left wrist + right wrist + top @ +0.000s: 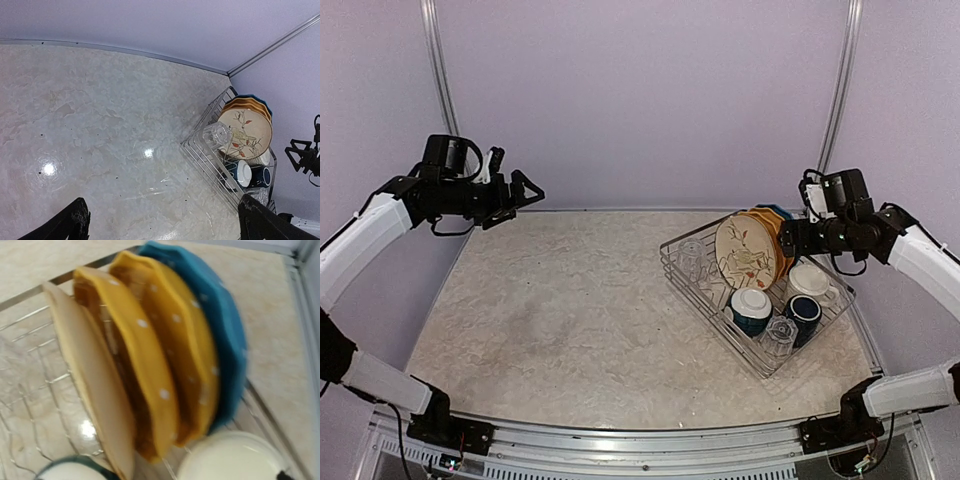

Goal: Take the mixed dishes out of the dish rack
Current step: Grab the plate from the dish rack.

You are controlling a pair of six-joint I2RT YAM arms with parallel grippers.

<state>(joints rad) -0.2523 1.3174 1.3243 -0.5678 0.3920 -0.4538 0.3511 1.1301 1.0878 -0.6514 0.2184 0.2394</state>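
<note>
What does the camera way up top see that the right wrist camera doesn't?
Only the top camera shows the whole dish rack, the two clear glasses, the navy mug, the flowers on the cream floral plate, and the open left gripper far from the rack. Only the right wrist camera shows the white dots on the orange plates. Both show the plates standing in a row, the blue plate at one end, plus the cream mug and teal bowl.
</note>
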